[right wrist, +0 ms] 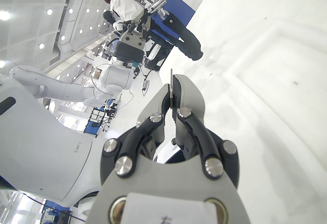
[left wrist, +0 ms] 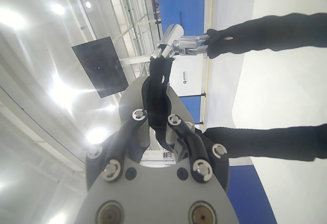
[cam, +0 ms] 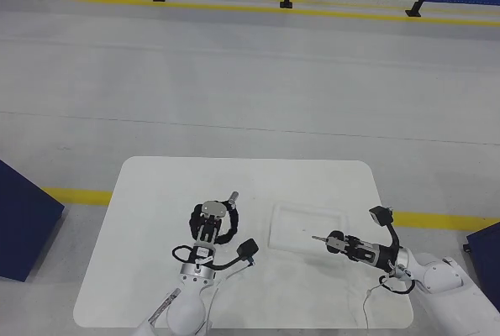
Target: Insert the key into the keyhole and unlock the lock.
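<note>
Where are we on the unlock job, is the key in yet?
Not yet. Done: both items are grasped. The left end effector is shut on the black sleeved cable by the lock, holding it up; the right end effector is shut on the key. In hand: the approach; key and lock are clearly apart in the top view. Left: close the gap, insert the key, turn it.

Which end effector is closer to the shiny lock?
Left. The left end effector grips the lock by its cable; the right end effector, holding the key, is well apart.
</note>
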{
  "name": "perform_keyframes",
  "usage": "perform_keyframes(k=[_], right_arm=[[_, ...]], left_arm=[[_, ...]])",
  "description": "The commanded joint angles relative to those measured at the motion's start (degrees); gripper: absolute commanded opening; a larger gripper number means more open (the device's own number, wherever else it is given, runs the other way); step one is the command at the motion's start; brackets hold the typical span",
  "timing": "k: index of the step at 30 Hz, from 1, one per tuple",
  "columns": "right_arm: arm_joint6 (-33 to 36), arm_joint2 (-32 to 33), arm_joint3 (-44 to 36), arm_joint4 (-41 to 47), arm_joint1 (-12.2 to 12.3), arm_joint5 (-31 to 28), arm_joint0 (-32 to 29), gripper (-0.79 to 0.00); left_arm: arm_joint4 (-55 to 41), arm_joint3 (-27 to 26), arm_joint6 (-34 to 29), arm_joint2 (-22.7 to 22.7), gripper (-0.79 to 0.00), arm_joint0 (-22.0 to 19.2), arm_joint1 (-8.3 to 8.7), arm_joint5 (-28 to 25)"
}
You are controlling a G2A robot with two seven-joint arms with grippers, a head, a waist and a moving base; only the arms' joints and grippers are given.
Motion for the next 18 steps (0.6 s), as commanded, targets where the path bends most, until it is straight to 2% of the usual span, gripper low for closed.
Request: perform_keyframes(k=[1,4,7,12,18], right_arm=[[0.0,0.0,0.0,0.0,0.0,0.0,0.0,-0.785],[0.0,0.0,0.0,0.0,0.0,0.0,0.0,-0.785],[0.0,0.0,0.0,0.0,0.0,0.0,0.0,-0.785],[0.0,0.0,0.0,0.0,0.0,0.0,0.0,-0.785],[0.0,0.0,0.0,0.0,0.0,0.0,0.0,-0.785]], left_arm=[[0.0,0.0,0.0,0.0,-0.785,0.0,0.0,0.0],[-2.14,-0.08,3.78,-0.32,-0.785,0.5,0.05,1.09],[0.0,0.38,8.36,-1.19,-0.785,0.6,0.52,3.89],[0.0,1.18,15.66,-1.72,-0.785,-0.26,2.27,7.76],[0.0,1.8,26.47,-2.82,-0.785,0.01,4.25,16.44]])
